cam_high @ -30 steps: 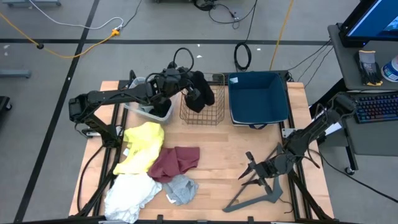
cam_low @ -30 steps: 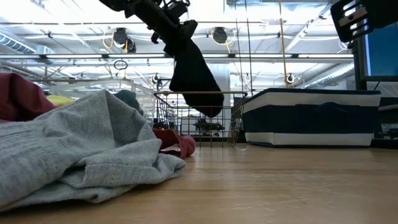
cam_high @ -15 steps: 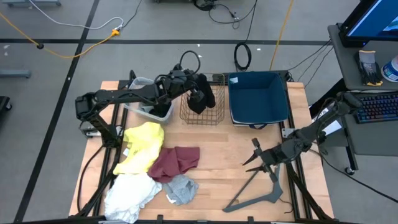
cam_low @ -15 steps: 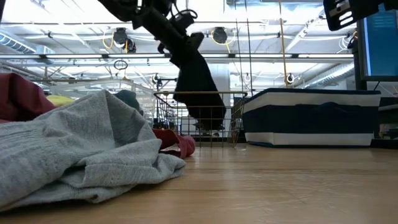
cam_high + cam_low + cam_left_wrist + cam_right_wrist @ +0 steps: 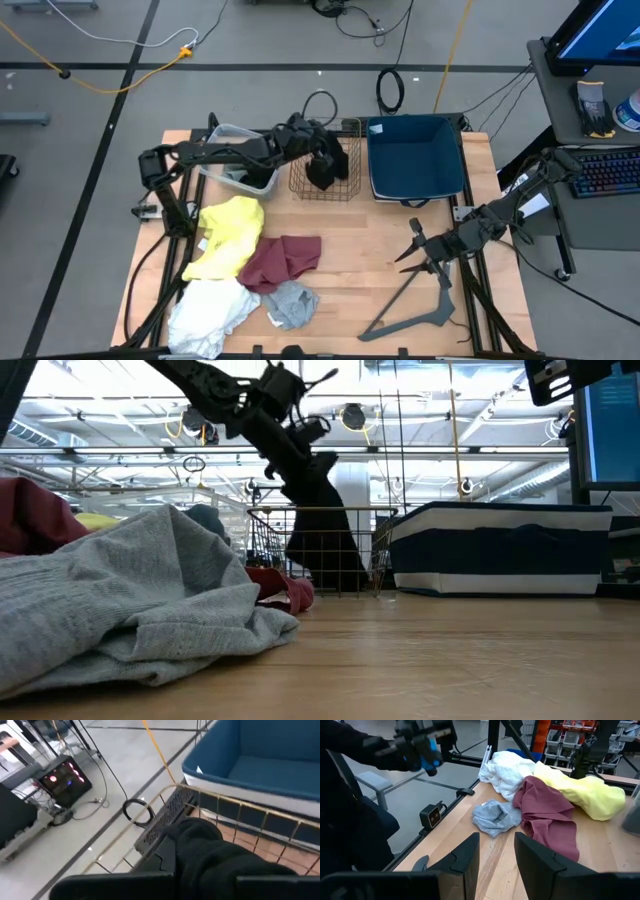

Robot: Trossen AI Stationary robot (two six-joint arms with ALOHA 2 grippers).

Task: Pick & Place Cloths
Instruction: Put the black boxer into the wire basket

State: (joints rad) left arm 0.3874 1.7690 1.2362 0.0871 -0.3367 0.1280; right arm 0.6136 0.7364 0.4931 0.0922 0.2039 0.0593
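Note:
My left gripper [image 5: 316, 150] is over the gold wire basket [image 5: 350, 185] at the table's far edge, shut on a black cloth [image 5: 326, 168]. In the low view the black cloth [image 5: 325, 530] hangs down inside the basket [image 5: 375, 550]. The yellow cloth [image 5: 230, 232], the maroon cloth [image 5: 285, 260], the light grey cloth [image 5: 292, 305] and the white cloth [image 5: 208, 312] lie in a heap on the table's left half. My right gripper [image 5: 412, 250] is open above the table's right half, beside the grey hanger bar [image 5: 420, 312], and touches nothing. My left gripper holds the black cloth by its upper end [image 5: 200, 865], bunched between the two fingers [image 5: 115, 887], slanting down from the table's left. The cloth hangs below the fingers, its lower part [image 5: 335, 570] inside the wire basket. Whether it rests on the basket floor I cannot tell.
A blue fabric bin [image 5: 415, 160] stands right of the wire basket. A pale plastic tub [image 5: 225, 175] stands left of it, under my left arm. Bare wood lies between the cloth heap and the hanger bar. In the right wrist view the heap [image 5: 545, 805] lies ahead.
My left gripper has moved toward the table's right edge and down. The black cloth, which hung partway below the basket rim, now reaches deep into the wire basket. My right gripper has moved toward the far edge, away from the hanger bar, and stayed open.

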